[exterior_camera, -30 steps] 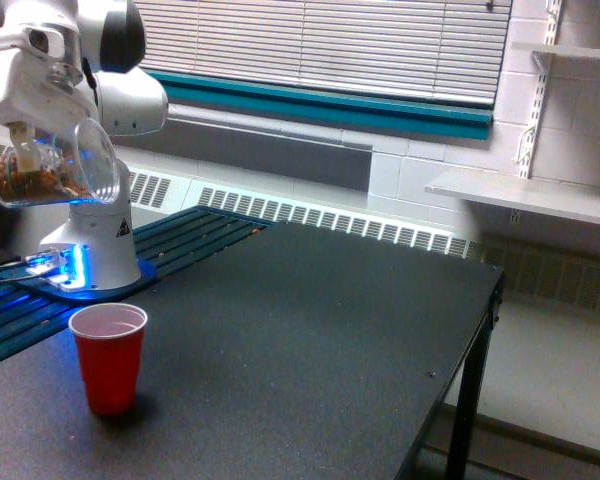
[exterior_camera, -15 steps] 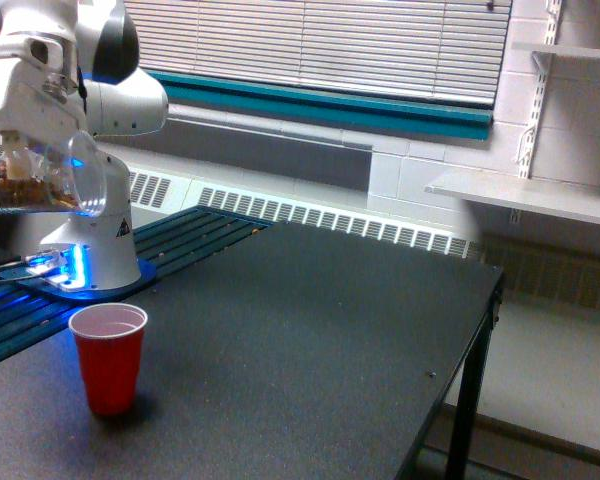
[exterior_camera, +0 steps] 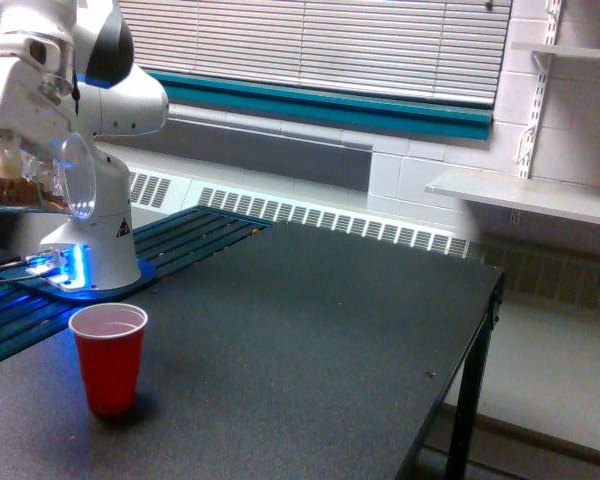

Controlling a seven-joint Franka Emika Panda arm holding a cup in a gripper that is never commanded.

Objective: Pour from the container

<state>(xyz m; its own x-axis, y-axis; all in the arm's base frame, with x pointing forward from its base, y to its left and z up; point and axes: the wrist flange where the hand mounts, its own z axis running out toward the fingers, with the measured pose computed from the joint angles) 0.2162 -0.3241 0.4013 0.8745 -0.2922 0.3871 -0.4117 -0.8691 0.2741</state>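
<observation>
The container (exterior_camera: 40, 180), a clear plastic cup with brown bits inside, lies tipped on its side at the exterior view's left edge. Its wide mouth faces the exterior view's right. My gripper (exterior_camera: 20, 150) is shut on it from above; the fingers are partly hidden behind the cup and cut by the frame edge. A red plastic cup (exterior_camera: 108, 357) stands upright on the black table (exterior_camera: 310, 330), well below the container's mouth and a little to its right. No bits show in the air between them.
The arm's white base (exterior_camera: 90, 250) stands on a blue-lit slatted surface (exterior_camera: 170, 240) behind the red cup. A wall radiator runs behind the table. White shelves (exterior_camera: 530, 195) hang at the right. The table's right edge drops to the floor.
The container has moved toward the exterior view's left and slightly down, with its mouth turning more edge-on. The red cup has not moved.
</observation>
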